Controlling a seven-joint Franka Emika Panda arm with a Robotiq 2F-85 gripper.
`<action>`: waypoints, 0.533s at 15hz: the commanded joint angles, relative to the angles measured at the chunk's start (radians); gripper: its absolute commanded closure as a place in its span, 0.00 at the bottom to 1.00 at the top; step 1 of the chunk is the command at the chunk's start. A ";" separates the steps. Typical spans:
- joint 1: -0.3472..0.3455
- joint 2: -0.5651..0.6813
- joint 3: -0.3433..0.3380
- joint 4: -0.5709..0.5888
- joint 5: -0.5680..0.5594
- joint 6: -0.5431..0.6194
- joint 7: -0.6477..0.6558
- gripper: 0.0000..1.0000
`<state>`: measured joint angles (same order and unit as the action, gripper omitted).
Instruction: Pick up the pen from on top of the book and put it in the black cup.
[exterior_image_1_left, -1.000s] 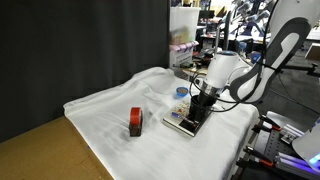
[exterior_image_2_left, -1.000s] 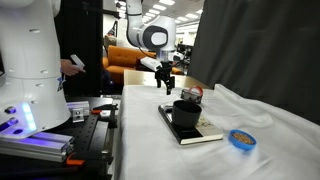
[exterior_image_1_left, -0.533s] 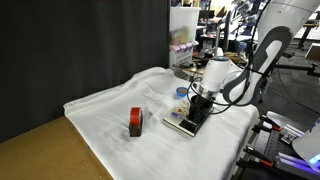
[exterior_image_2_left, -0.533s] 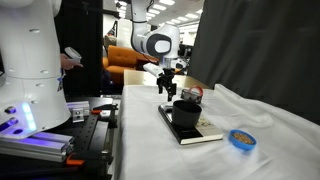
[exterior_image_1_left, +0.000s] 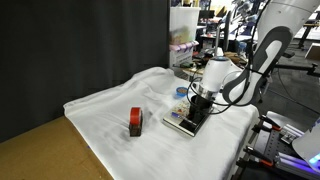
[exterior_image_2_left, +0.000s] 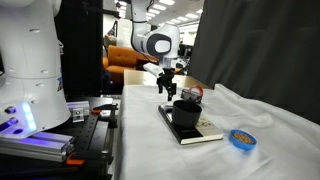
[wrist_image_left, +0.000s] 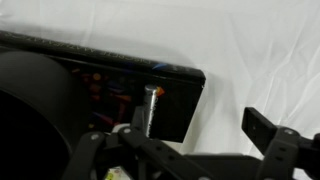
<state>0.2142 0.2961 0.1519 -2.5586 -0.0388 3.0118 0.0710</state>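
gripper (exterior_image_2_left: 166, 90): spread wide, nothing held, poised over flat dark-covered book (wrist_image_left: 120, 75) | slim stick-like pen (wrist_image_left: 150, 108): laid on book, near plain black cylindrical cup (wrist_image_left: 30, 100) | risk: cup could be clipped in descent, pen rolled off if pinched off-centre

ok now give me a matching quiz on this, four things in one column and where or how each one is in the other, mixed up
Things:
1 pen
2 black cup
3 red-orange block
4 gripper

Places or states:
a open, in the air above the book
b alone on the white cloth
c standing upright on the book
d lying flat on the book

Pairs: 1-d, 2-c, 3-b, 4-a
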 joint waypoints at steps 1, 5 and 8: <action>0.008 -0.012 -0.002 -0.009 0.000 -0.020 0.000 0.00; 0.028 -0.004 -0.019 -0.004 -0.019 -0.033 0.004 0.00; 0.012 -0.001 0.001 -0.007 0.001 -0.018 -0.003 0.00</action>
<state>0.2289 0.2960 0.1513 -2.5658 -0.0405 2.9957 0.0713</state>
